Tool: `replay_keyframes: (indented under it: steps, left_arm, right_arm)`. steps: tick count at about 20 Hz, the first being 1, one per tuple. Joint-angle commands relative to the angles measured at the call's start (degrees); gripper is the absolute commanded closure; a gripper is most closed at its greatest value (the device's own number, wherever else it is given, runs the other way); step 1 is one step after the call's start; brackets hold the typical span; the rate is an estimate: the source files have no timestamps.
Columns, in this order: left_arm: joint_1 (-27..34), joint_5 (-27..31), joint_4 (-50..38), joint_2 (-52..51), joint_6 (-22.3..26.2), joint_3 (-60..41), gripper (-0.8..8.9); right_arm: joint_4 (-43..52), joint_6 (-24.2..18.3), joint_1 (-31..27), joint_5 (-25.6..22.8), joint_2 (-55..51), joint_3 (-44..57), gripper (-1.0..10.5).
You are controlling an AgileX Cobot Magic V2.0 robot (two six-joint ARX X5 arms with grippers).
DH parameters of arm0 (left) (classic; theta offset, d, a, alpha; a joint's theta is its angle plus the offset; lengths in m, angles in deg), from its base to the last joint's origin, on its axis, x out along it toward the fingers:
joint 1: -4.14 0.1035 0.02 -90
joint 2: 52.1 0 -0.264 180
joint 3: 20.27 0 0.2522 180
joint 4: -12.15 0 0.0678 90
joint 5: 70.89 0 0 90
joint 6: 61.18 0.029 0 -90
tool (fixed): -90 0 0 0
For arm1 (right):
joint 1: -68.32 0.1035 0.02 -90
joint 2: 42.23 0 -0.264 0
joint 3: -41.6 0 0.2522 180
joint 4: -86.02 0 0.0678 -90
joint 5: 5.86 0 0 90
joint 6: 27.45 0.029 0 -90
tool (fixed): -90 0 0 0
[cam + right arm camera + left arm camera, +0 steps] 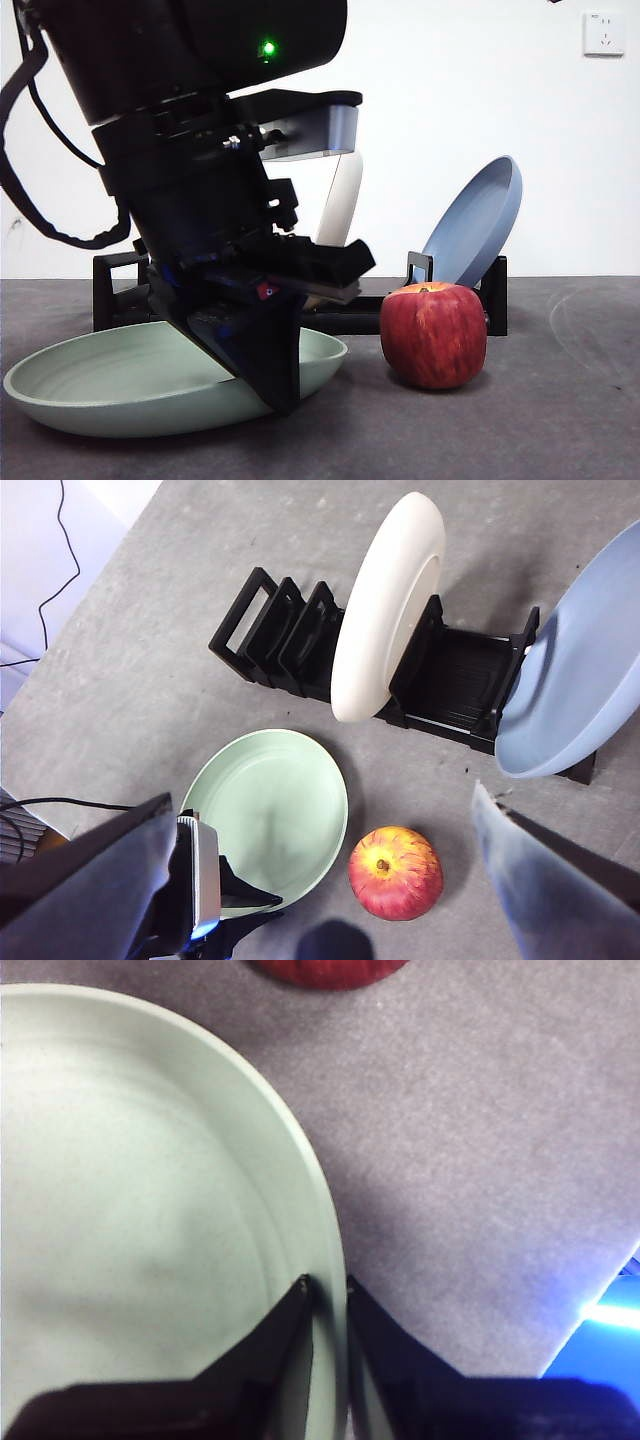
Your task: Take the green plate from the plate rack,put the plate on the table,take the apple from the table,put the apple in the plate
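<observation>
The green plate (110, 375) lies on the table (560, 430) in front of the plate rack (115, 285). My left gripper (327, 1282) is shut on the plate's rim, one jaw inside the bowl and one outside; in the front view the left gripper (275, 385) comes down dark over the plate's right side. The apple (433, 335) stands upright just right of the plate, apart from it. From high above, my right gripper (320, 795) hangs open and holds nothing, looking down on the green plate (270, 805) and the apple (395, 873).
A cream-white plate (385, 605) stands upright in the middle of the rack (460, 685). A blue plate (580, 660) leans at the rack's end. A black cable (55, 575) lies beyond the table's edge.
</observation>
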Motion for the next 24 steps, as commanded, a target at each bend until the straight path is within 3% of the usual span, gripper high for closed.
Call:
replay_keyframes:
  steps: [1,2,4,11,19,24]
  left_arm:
    - [0.0,-9.9,4.0,3.3,-4.7,-2.6,7.59]
    - [0.4,-9.8,4.3,3.3,-5.6,-2.6,6.67]
    - [0.9,-9.7,4.8,3.3,-6.1,-2.6,5.86]
    - [2.7,-6.4,6.2,-0.4,-6.1,-2.4,5.86]
    - [5.7,5.5,16.4,-21.5,-5.1,6.2,5.87]
    - [6.4,5.4,18.4,-29.8,-2.0,15.1,5.87]
  right_arm:
    - [0.1,-0.4,0.0,0.0,0.1,-0.1,4.5]
    - [0.0,-0.4,0.0,0.0,0.1,-0.1,4.5]
    - [-0.2,-0.4,0.0,0.0,0.1,-0.1,4.5]
    - [-0.9,-0.5,0.0,0.0,0.1,-0.1,4.5]
    - [-9.6,-5.2,0.6,-0.1,0.1,-0.1,4.5]
    - [-12.0,-6.1,4.0,-1.6,0.1,0.0,4.5]
